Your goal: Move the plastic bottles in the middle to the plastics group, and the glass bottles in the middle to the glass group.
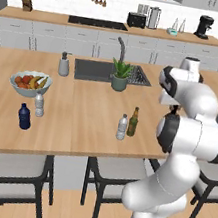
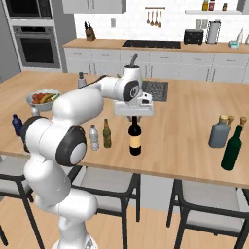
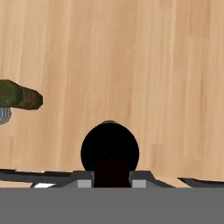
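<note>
My gripper [image 2: 134, 118] is shut on the neck of the tall dark wine bottle [image 2: 135, 138] with a cream label, which stands upright in the middle of the wooden island. In the hand view I look down on its dark top [image 3: 110, 151] between my fingers. Left of it stand the olive-brown beer bottle [image 2: 106, 133] and the small clear water bottle [image 2: 94, 138]. The plastics group, a navy-blue bottle [image 1: 25, 117] and a clear water bottle [image 1: 39, 105], is at the island's left. The glass group's grey-blue bottle [image 2: 219, 131] and small amber bottle [image 2: 241, 121] are at the right.
A dark green bottle [image 2: 232, 148] stands by the glass group near the front edge. A fruit bowl [image 1: 31, 83] sits behind the plastics group. The sink [image 1: 95, 70], a potted plant [image 1: 120, 75] and a soap dispenser [image 1: 64, 65] line the island's far side. Stools [image 1: 16, 171] stand below the front edge.
</note>
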### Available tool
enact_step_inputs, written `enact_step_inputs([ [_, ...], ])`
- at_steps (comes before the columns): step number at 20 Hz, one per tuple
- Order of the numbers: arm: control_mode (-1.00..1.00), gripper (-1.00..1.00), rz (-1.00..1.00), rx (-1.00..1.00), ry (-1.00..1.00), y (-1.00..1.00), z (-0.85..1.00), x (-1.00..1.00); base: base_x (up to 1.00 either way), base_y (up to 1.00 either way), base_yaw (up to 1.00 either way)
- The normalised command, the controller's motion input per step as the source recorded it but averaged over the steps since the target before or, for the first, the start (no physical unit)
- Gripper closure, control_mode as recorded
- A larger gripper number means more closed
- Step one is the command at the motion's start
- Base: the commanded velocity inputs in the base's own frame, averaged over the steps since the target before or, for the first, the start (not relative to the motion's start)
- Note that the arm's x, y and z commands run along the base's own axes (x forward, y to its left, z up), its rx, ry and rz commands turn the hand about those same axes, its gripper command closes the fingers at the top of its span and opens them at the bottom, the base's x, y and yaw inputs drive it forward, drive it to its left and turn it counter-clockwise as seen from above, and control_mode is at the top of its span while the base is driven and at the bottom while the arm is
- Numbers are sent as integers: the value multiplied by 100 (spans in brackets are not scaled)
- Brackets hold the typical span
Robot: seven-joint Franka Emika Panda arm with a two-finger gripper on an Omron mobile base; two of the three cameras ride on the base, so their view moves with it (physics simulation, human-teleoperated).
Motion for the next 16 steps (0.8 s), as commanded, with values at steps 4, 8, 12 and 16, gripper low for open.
enact_step_inputs([
  [4,-100,100,-8,0,1,-99,10,-24,0,0,0],
  [8,-100,100,-8,0,4,-100,9,-24,0,0,0],
  [12,-100,100,-9,0,5,-92,1,-27,0,0,0],
  [16,-100,100,-11,0,5,-78,0,-23,0,0,0],
])
